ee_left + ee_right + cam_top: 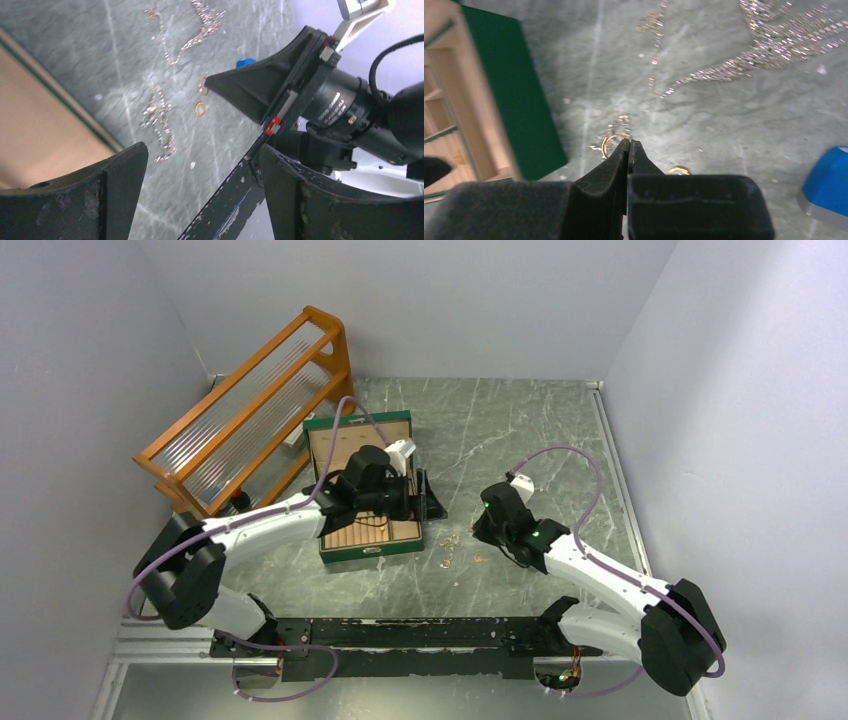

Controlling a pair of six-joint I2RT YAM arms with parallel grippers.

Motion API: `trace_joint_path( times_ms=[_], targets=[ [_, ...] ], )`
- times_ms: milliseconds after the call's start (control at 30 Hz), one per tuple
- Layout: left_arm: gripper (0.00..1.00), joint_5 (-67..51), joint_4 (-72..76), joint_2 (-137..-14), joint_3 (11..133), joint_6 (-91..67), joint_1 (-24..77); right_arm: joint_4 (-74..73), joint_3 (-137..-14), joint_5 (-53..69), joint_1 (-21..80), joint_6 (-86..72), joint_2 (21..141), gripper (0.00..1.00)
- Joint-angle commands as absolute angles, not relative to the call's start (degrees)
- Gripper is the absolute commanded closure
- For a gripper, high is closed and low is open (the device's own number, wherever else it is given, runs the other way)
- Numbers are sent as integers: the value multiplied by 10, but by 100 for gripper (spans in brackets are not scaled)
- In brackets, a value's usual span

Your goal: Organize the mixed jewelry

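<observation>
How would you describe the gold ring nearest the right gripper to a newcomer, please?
Start at the open green box; on the grey table beside it lie thin chains and two gold rings. The wanted ring sits at the tips of the shut right gripper, nearer the box; the other ring lies apart, towards the blue block.

Field notes: your mixed jewelry (447,552) lies loose on the grey marbled tabletop (520,440), just right of the green box (372,552). Every piece is tiny, and the rings are gold-coloured.
- One ring (608,141) sits against the pressed-together tips of the right gripper (629,143). You can't tell whether it is pinched.
- The second ring (679,171) lies flat just beside it, not touching.
- A bunched chain (774,45) sprawls in glittering strands farther out.
- A thin chain (655,70) trails beside the bunched one.
- A crumpled chain (160,127) lies between the rings and the box edge.
</observation>
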State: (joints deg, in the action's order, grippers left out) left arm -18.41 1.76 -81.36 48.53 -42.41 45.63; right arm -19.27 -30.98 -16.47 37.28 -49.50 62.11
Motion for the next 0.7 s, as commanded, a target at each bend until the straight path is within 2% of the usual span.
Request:
trace_joint_path(
  times_ms=[0,100,200,467,667],
  targets=[
    [18,-192,76,-859,539,-463,477,-118,-304,-122,368,-481,592,98],
    [35,-181,97,-887,545,-483,479,-106,-306,-104,369,-480,574,98],
    [46,-185,129,-911,539,-500,479,-98,-310,-88,369,-470,559,98],
    [54,-218,184,-951,539,-518,481,-87,-321,-53,368,-459,553,97],
    [72,-216,175,-955,542,-510,481,-74,-317,-40,368,-465,557,97]
  ],
)
